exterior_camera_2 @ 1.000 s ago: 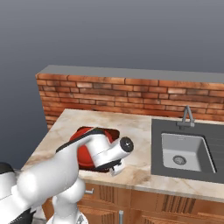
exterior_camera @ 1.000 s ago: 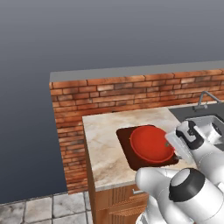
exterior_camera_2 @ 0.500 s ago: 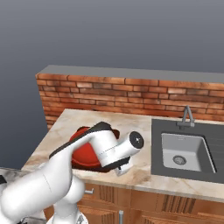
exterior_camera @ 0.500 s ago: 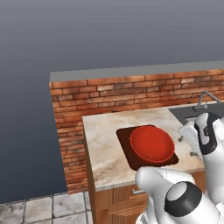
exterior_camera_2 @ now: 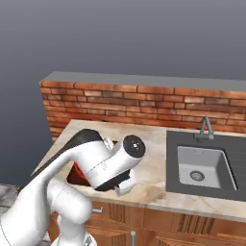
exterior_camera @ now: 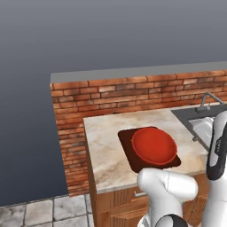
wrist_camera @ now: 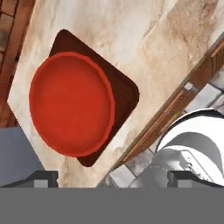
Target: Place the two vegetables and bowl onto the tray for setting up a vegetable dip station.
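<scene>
Marble-topped table (exterior_camera: 106, 146) backed by a brick wall (exterior_camera: 133, 95), with a sink (exterior_camera_2: 204, 166) set in at one end. The tray (exterior_camera: 125, 137) lies on the table near its front edge; the red bowl (exterior_camera: 153, 146) sits on the tray. Pincer (wrist_camera: 111, 177), high above the tray, stands wide open and empty.

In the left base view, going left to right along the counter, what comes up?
Beige marble countertop → flat dark reddish-brown rectangular tray → glossy red round bowl sitting on it → dark sink with its faucet.
</scene>
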